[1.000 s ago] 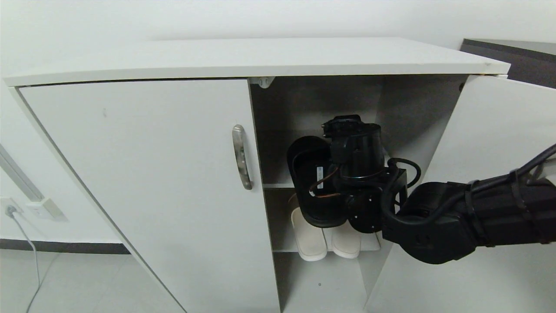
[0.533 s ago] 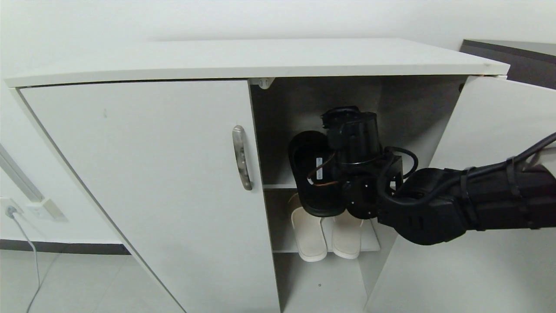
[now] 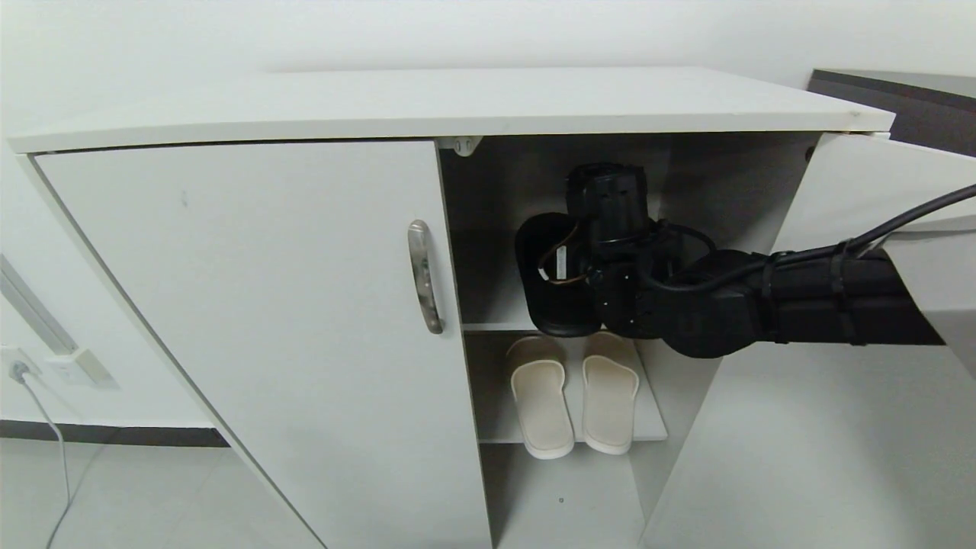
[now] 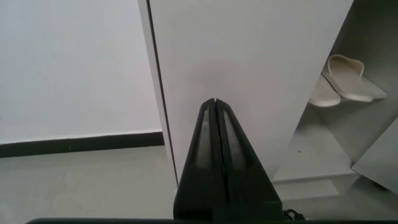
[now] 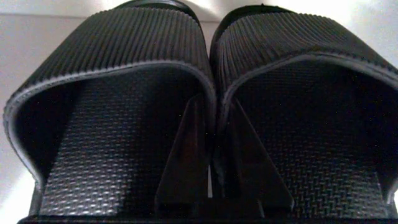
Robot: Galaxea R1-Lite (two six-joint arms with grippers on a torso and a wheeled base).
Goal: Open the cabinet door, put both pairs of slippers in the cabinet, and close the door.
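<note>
Black slippers (image 3: 550,282) held at the upper shelf (image 3: 488,326) of the open cabinet (image 3: 457,99).

The right gripper (image 5: 214,109) is clenched on the two inner walls of the black pair, pinching them side by side, with the soles just above the shelf edge. At 6 o'clock from them the white slippers (image 3: 576,396) lie side by side on the lower shelf (image 3: 648,427). The right door (image 3: 801,427) stands open at 3 o'clock, and the left door (image 3: 252,320) is closed at 9 o'clock. The left gripper (image 4: 215,109) is pressed together on nothing, near the left door.

A wall socket (image 3: 76,367) and a plug (image 3: 17,370) sit above the dark baseboard (image 3: 107,435).
</note>
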